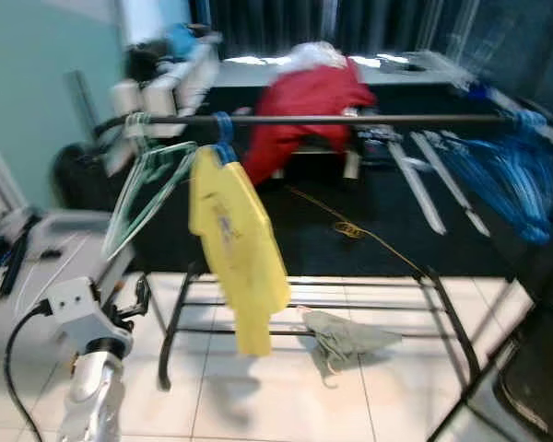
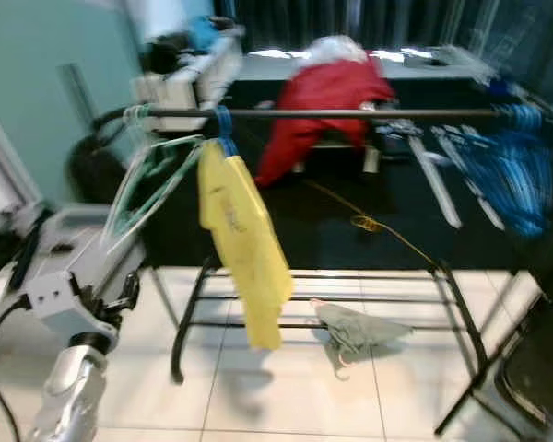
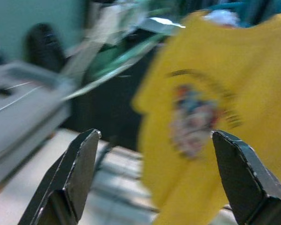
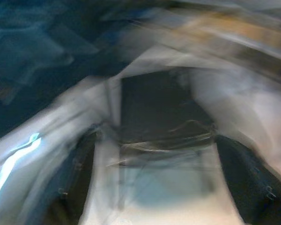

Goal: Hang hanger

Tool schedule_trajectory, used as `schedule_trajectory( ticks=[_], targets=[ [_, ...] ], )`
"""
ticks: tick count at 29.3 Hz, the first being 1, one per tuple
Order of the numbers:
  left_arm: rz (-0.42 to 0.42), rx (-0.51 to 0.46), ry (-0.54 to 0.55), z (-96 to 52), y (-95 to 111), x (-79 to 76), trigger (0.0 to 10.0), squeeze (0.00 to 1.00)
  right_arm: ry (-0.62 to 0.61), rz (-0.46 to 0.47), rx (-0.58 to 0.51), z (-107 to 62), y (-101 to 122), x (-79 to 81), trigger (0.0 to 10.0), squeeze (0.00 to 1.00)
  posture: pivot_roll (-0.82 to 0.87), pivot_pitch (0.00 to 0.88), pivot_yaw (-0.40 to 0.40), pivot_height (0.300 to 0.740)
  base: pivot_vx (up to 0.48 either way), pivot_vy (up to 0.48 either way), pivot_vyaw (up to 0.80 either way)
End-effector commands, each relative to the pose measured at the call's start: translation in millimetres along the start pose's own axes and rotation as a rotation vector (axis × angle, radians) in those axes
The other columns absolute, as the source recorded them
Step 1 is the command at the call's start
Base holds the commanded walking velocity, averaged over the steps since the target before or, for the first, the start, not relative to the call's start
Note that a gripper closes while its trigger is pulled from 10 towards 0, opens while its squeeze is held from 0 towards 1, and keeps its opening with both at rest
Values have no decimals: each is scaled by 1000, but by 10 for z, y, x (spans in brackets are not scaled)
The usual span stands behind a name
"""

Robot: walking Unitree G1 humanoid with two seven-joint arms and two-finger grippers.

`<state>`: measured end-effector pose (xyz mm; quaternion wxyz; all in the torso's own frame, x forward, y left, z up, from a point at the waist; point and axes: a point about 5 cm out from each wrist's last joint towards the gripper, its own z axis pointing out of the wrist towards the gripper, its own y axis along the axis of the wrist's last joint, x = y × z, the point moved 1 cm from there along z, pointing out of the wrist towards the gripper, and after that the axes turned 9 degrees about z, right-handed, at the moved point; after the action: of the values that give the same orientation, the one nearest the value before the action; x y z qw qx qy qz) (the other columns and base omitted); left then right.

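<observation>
Your left gripper (image 3: 154, 178) stands wide open with nothing between its 2 black fingers (image 3: 77, 171), pointed at the yellow shirt (image 1: 235, 249). That shirt hangs on a blue hanger (image 1: 223, 138) hooked over the dark rail (image 1: 350, 119) of the clothes rack, above and ahead of your left arm (image 1: 88, 354). Just to its left, pale green hangers (image 1: 147, 189) hang tilted on the same rail. You cannot tell the right gripper's opening; its wrist view is blurred.
</observation>
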<state>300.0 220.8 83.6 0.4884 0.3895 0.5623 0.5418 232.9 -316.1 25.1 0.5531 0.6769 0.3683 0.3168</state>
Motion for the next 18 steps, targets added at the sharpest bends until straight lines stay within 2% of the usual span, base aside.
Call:
schedule_trajectory(
  ticks=[1, 2, 3, 5, 6, 10, 12, 13, 14, 15, 16, 18],
  targets=[
    [40, 37, -66, 64, 9, -252, 10000, 0, 555, -46, 84, 149, 436, 1027, 10000, 0, -120, 0, 16, 740, 0, 0, -800],
    [40, 37, -66, 64, 9, -252, 10000, 0, 555, -46, 84, 149, 436, 1027, 10000, 0, -120, 0, 16, 740, 0, 0, -800],
    [47, 52, -80, 67, 7, -263, 10000, 0, 567, -43, 62, 188, 578, 1109, 10000, 0, -120, 0, 16, 740, 0, 0, -800],
    [38, 52, -117, 61, 18, -280, 10000, 0, 574, -51, 45, 192, 626, 1138, 10000, 0, -123, 0, 17, 740, 0, 0, -794],
    [60, 59, -108, 48, 23, -246, 10000, 0, 579, -34, 28, 200, 663, 1161, 10000, 0, -123, 0, 17, 740, 0, 0, -763],
    [79, 65, -99, 39, 26, -220, 10000, 0, 580, -20, 14, 208, 687, 1178, 10000, 0, -123, 0, 17, 740, 0, 0, -763],
    [162, 90, -139, 10, 11, -172, 10000, 0, 585, -200, -75, 230, 664, 1253, 10000, 0, -127, 0, 23, 740, 0, 0, 0],
    [225, 108, -140, 13, -10, -114, 10000, 0, 617, -243, -73, 239, 670, 1269, 10000, 0, -124, 0, 20, 740, 0, 0, 0],
    [225, 108, -140, 13, -10, -114, 10000, 0, 617, -243, -73, 239, 670, 1269, 10000, 0, -124, 0, 20, 740, 0, 0, 0],
    [290, 119, -127, 25, -25, -37, 10000, 0, 645, -285, -65, 262, 686, 1259, 10000, 0, -123, 0, 21, 740, 0, 0, 0],
    [360, 124, -98, 46, -23, 43, 10000, 0, 657, -285, -43, 299, 721, 1229, 10000, 0, -118, 0, 19, 740, 0, 0, 0],
    [376, 155, -57, 84, -23, 134, 10000, 0, 687, -309, 4, 339, 838, 1201, 10000, 0, -117, 0, 26, 740, 0, 0, 0]
  ],
)
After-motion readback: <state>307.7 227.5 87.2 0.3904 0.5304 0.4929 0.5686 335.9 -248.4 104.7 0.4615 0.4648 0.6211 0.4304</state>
